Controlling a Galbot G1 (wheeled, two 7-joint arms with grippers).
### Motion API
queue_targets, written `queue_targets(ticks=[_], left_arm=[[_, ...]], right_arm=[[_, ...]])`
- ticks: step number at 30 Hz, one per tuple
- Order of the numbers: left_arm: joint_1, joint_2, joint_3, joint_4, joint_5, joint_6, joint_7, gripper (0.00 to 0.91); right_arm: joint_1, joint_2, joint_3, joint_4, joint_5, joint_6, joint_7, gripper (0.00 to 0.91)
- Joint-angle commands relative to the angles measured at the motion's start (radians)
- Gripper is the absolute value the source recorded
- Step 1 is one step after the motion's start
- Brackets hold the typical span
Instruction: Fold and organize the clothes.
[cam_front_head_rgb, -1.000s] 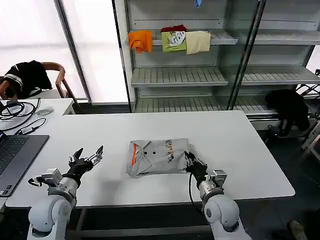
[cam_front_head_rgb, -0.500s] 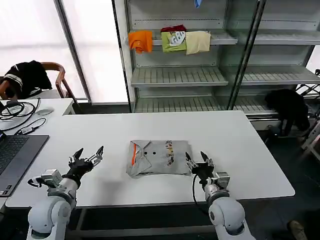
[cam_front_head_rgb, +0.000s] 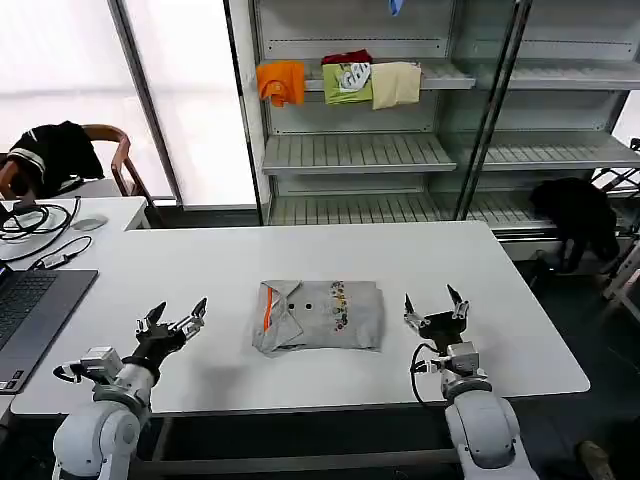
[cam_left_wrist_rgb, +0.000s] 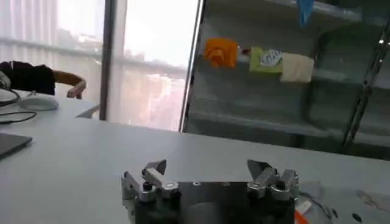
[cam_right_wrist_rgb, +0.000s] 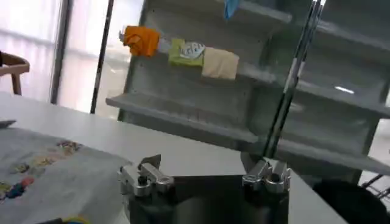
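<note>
Released and drawn back, the right gripper (cam_front_head_rgb: 437, 310) gapes empty like the left gripper (cam_front_head_rgb: 175, 316); grey shirt (cam_front_head_rgb: 320, 314) lies folded, apparently unshelved.

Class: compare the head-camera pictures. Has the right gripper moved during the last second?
Yes. The right gripper has pulled away from the folded shirt, toward the robot's right; it now stands open over bare table, apart from the shirt's edge.

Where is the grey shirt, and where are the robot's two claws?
grey shirt (cam_front_head_rgb: 320, 315): head view, middle of the folded fabric, beside the print.
left gripper (cam_front_head_rgb: 176, 318): head view, between its open fingertips, left of the shirt.
right gripper (cam_front_head_rgb: 433, 308): head view, between its open fingertips, right of the shirt.
</note>
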Motion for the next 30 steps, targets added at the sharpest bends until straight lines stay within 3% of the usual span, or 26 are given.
queue_targets(ticks=[1, 10, 14, 19, 30], left_arm=[[0.034, 0.0, -0.001, -0.011, 0.009, -0.046, 0.008, 0.907], [0.074, -0.003, 0.054, -0.023, 0.069, -0.091, -0.028, 0.907], [0.07, -0.003, 0.062, -0.017, 0.069, -0.099, -0.028, 0.907], [0.063, -0.002, 0.073, 0.001, 0.07, -0.12, -0.028, 0.907], [0.052, -0.004, 0.095, 0.023, 0.072, -0.138, -0.026, 0.907]], right_arm=[[-0.011, -0.054, 0.065, 0.057, -0.071, -0.006, -0.084, 0.907], [-0.007, -0.114, 0.104, 0.074, 0.004, -0.055, -0.087, 0.907], [-0.015, -0.113, 0.113, 0.072, 0.024, -0.039, -0.152, 0.907], [-0.009, -0.11, 0.108, 0.067, 0.062, -0.082, -0.154, 0.907], [-0.034, -0.126, 0.095, 0.091, 0.068, -0.083, -0.149, 0.907]])
